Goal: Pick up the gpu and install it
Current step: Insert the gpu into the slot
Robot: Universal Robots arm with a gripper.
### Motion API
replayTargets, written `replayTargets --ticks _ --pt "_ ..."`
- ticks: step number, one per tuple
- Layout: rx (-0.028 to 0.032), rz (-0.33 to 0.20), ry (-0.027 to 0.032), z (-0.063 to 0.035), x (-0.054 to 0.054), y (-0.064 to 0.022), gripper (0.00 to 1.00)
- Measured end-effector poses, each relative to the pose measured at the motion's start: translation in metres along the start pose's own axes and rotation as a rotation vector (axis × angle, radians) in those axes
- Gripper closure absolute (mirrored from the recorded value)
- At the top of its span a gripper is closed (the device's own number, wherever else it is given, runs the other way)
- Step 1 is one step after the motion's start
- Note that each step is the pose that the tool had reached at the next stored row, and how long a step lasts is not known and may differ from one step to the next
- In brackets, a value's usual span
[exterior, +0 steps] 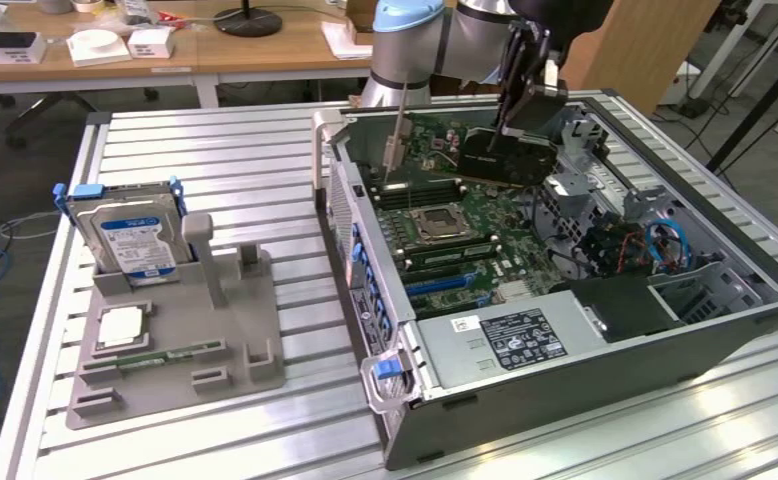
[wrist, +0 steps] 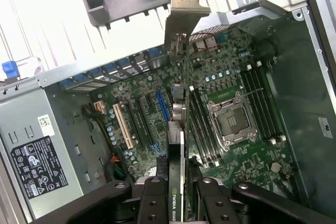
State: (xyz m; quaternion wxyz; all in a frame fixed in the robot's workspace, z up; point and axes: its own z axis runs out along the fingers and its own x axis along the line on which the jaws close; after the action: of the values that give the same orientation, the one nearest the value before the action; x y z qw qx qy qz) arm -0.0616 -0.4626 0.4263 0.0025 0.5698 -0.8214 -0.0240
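— Well, what took up most of the scene?

— A slatted aluminium table, and on it a big dark grey computer case lying on its side with the panel off. A pale blue and silver robot arm reached down into the case's far end.

— And inside the case?

— A green motherboard covered the floor. A grey metal power supply with a black label sat at the near end. On the table, toward the exterior view's left and well apart from the case, lay a grey plastic holder fixture. A thick silver hard drive with a blue label stood upright in its far slot.

— Where was the gpu?

— The gpu, a thin flat black card with a silver metal end bracket, hung inside the case over the far part of the motherboard. It stood on edge. From the wrist view it ran between the row of expansion slots and the memory slots. Whether its lower edge touched the board, I couldn't tell.

— And the gripper?

— The black gripper pinched the card from both faces, one finger pressed on each side.

— Anything smaller?

— A square silver processor socket sat mid-board, just beside the card. On the fixture lay a small square silver chip and a narrow green memory stick, both flat in their recesses.
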Motion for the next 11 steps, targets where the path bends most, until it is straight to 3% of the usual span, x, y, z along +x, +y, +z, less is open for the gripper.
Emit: replayTargets --ticks 11 --pt "-0.0011 -0.047 0.0020 0.0000 0.0000 0.0000 0.74"
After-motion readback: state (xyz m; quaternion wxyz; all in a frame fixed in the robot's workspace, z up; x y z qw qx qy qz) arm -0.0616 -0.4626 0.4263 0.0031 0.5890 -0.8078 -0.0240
